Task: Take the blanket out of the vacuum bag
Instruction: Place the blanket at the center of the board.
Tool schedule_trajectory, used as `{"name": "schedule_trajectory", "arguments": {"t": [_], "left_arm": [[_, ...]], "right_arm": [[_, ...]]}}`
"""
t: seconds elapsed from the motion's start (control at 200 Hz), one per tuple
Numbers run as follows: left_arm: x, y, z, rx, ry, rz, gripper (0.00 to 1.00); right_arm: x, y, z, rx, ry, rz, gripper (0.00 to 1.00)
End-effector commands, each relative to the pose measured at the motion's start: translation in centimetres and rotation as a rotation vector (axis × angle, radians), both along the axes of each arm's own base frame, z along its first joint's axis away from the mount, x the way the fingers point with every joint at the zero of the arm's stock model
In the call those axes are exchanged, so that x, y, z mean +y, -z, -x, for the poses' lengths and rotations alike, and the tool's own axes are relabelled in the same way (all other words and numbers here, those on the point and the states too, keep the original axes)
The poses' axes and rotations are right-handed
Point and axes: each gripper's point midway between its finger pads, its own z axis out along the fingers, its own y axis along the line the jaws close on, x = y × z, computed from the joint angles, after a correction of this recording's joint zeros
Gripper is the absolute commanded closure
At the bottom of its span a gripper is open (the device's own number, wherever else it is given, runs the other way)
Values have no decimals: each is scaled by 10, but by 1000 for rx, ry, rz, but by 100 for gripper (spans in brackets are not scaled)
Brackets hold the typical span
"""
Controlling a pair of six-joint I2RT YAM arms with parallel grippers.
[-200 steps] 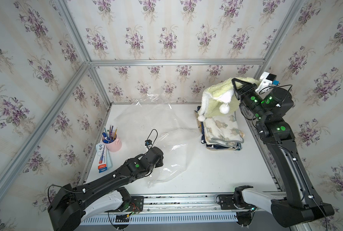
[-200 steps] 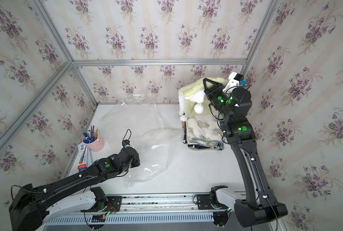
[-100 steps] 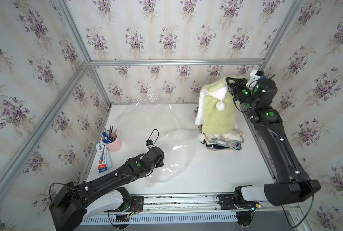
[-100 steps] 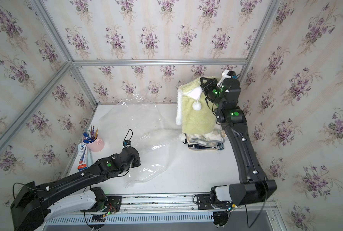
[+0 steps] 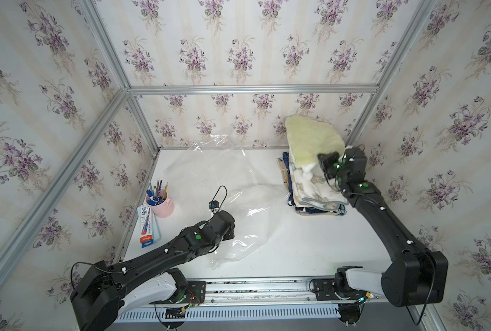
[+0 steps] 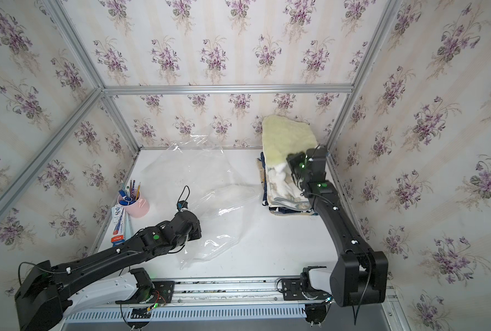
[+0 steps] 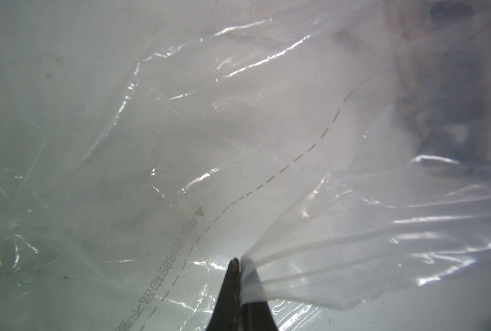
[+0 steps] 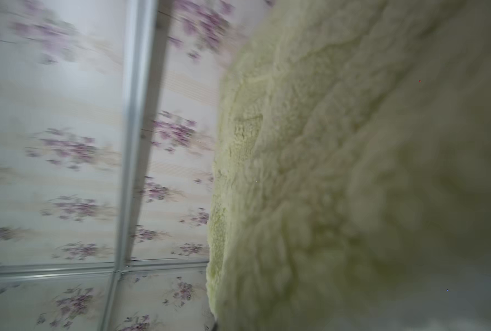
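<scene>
The vacuum bag lies crumpled and transparent across the middle of the white table. My left gripper is shut on its near edge. The left wrist view shows the fingertips pinching a bunched fold of the vacuum bag. The pale green fluffy blanket is outside the bag. It slopes over the folded stack near the back right corner with my right gripper shut on its lower edge. In the right wrist view the blanket hides the jaws.
A stack of folded patterned blankets lies under the right gripper by the right wall. A pink cup of pens and a flat box stand at the left edge. Aluminium posts and papered walls enclose the table.
The right arm has come down from high above the stack, and the green blanket has gone from hanging over the stack to being laid down on it. The left arm has kept still.
</scene>
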Motion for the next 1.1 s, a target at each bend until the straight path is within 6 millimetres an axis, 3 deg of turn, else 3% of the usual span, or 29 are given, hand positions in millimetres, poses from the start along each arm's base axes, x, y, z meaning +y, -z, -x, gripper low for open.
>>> {"name": "schedule_trajectory", "arguments": {"t": [0.0, 0.17, 0.375, 0.539, 0.609, 0.739, 0.904, 0.969, 1.094], "left_arm": [[-6, -2, -2, 1, 11, 19, 94], [-14, -1, -4, 16, 18, 40, 95], [-18, -3, -4, 19, 24, 59, 95], [-14, -8, -3, 4, 26, 54, 95], [-13, -9, -2, -1, 26, 55, 94], [-13, -7, -2, 1, 30, 50, 95], [-15, -6, -2, 3, 34, 56, 94], [-14, -7, -2, 1, 35, 54, 94], [-12, -6, -1, -4, 33, 49, 94]], "right_arm": [[-13, -3, 16, -80, 103, -69, 100], [-9, -3, 16, -52, 58, -31, 100], [-4, -41, 9, -107, 36, -43, 100], [-15, -57, 26, -105, 68, -1, 100], [-20, -49, 38, -72, 87, 13, 100], [-25, -8, 59, 18, 102, 28, 100], [-26, 35, 78, 124, 93, 49, 91], [-29, 43, 85, 154, 89, 75, 81], [-40, 43, 93, 167, 81, 166, 53]]}}
